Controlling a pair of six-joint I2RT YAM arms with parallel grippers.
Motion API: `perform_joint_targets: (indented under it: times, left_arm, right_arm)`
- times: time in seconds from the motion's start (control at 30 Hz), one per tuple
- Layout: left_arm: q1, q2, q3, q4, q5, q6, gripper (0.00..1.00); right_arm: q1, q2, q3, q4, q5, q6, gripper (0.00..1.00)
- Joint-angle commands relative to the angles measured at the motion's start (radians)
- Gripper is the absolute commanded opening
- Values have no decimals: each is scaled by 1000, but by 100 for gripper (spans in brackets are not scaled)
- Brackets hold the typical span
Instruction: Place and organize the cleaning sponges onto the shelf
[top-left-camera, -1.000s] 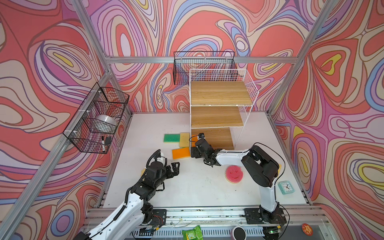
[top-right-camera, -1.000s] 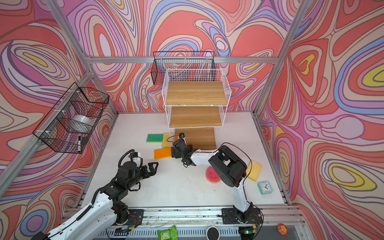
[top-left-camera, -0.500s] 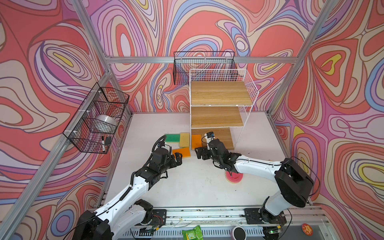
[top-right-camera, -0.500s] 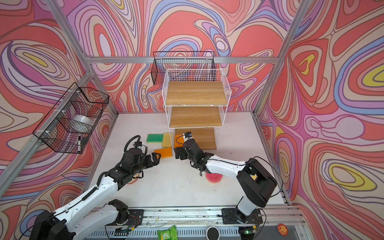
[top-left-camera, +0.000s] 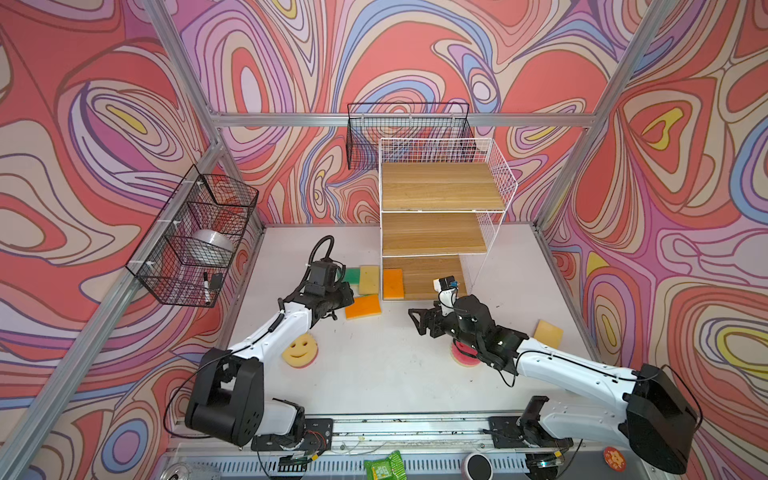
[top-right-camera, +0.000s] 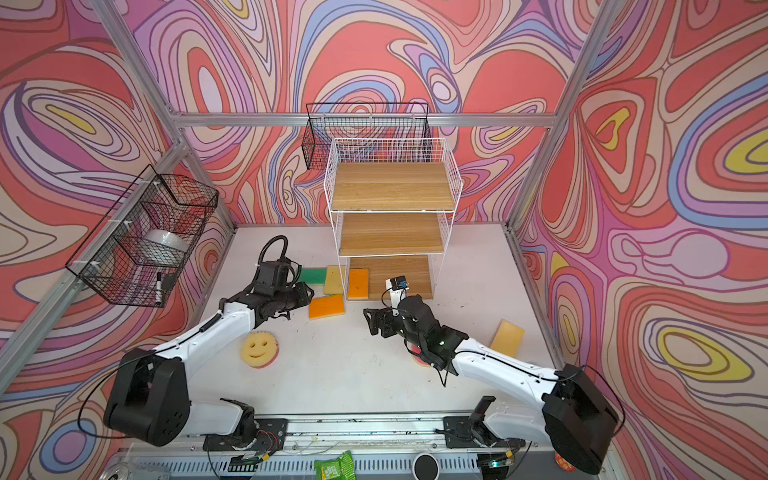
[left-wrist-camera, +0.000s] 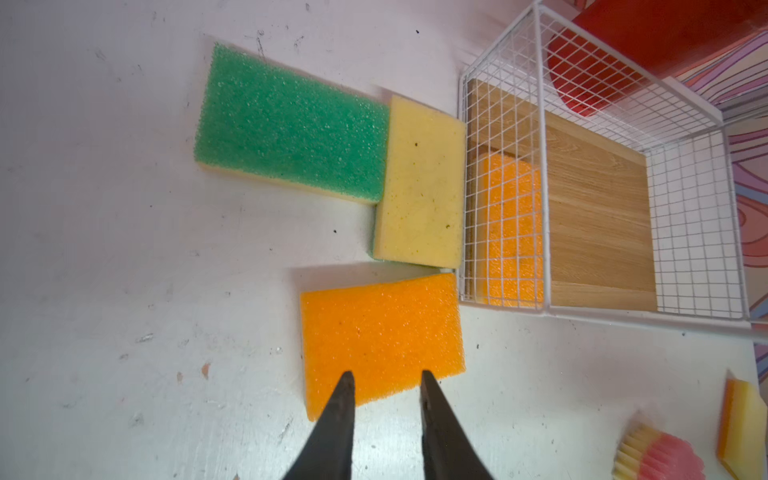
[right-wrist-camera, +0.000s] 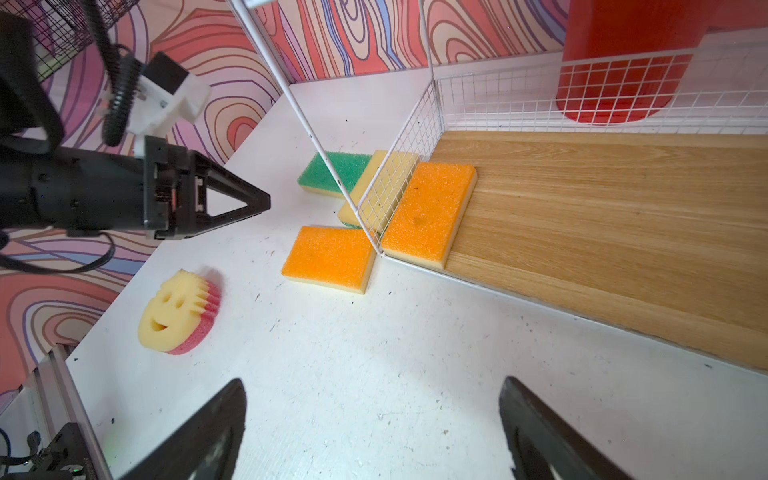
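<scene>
1. At the near left a smiley (top-left-camera: 300, 352) is seen flat on the counter (top-left-camera: 374, 374), partly under the left arm; it could be dragged if that arm is lowered.
2. The left gripper (left-wrist-camera: 385, 374) is held above the near edge of the orange sponge (left-wrist-camera: 380, 336); its fingers (left-wrist-camera: 338, 419) are narrowly apart, with nothing clamped. With so small a gap the sponge would likely be shoved rather than straddled.
3. That sponge is set just beside the shelf (top-left-camera: 442, 187) corner, so a shove could jam it against the wire. On its far side a green sponge (left-wrist-camera: 291, 124) and a yellow sponge (left-wrist-camera: 419, 183) lie touching, outside the wire side wall.
4. Only the shelved sponge (right-wrist-camera: 428, 212) is found on the bottom board; the upper boards are bare.
5. The right gripper (right-wrist-camera: 372, 381) is held near the shelf front, fingers wide apart and empty; the two arms could be brought into collision there.
6. A pink sponge (top-left-camera: 463, 359) is half hidden under the right arm, and a right sponge (top-left-camera: 548, 331) lies well apart, near the right wall.
</scene>
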Motion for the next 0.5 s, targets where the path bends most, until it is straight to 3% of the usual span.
perform_joint_targets:
  times: [0.0,0.1,0.2,0.47]
  left_arm:
    - [19,76,60,-46,-9,45,23]
    - [26,139,104,-75,-12,63,18]
    - [26,186,137,-83,1,77,5]
    - [26,285,183,-78,-15,102,5]
  right_arm:
    - [-2,-23,-24,-29,-6,-25,98]
    - [-3,-33,-36,-26,-2,-33,98]
    - [-16,-29,-48,-20,5,-44,98]
    - [-54,-19,-77,20,-38,-32,98]
